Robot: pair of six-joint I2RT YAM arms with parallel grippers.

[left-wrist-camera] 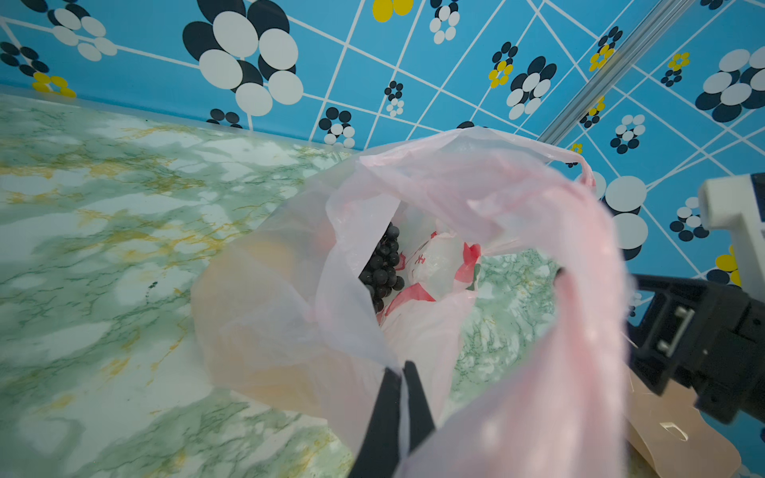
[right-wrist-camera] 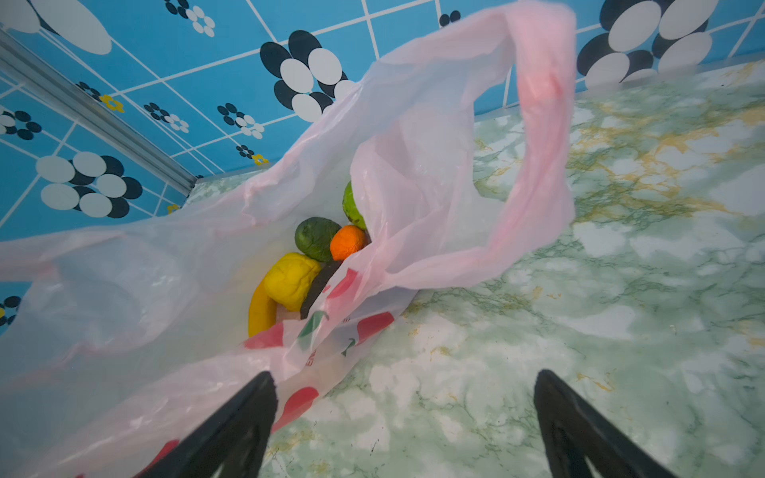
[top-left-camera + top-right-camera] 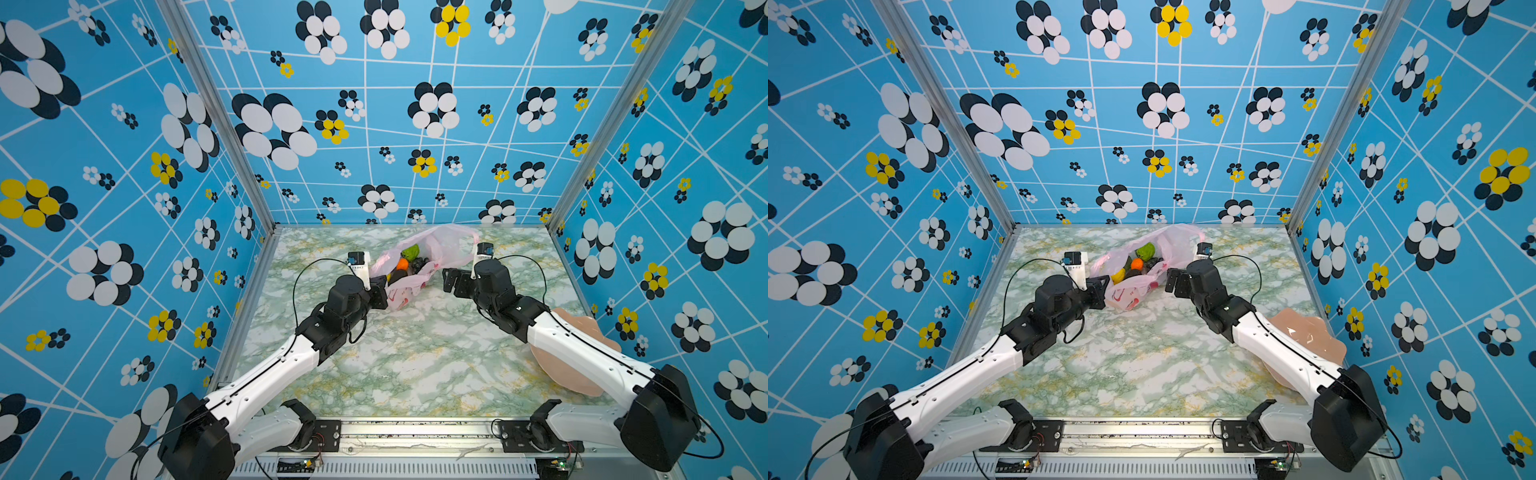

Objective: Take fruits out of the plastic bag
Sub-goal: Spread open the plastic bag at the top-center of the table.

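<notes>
Right wrist view: right gripper (image 2: pixel 403 374) gaped empty beside the plastic bag (image 2: pixel 414 165), left gripper (image 1: pixel 401 368) pinched its rim open; next, probably, reaching for the orange (image 2: pixel 347 242).

plastic bag (image 2: pixel 414 174): thin translucent pink film, crinkled, slight sheen
fruits (image 2: pixel 292 279): matt, finely wrinkled skins
table (image 3: pixel 415 365): smooth marble-print sheet, low gloss
plate (image 3: pixel 1312 336): smooth peach surface, glossy highlights
corner posts (image 3: pixel 217 112): brushed bare metal
arm shells (image 3: pixel 270 374): white and black hard plastic, matt

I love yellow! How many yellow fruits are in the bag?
2: a lumpy yellow lemon and a yellow banana beside it, in the pink plastic bag. More may hide.
</notes>
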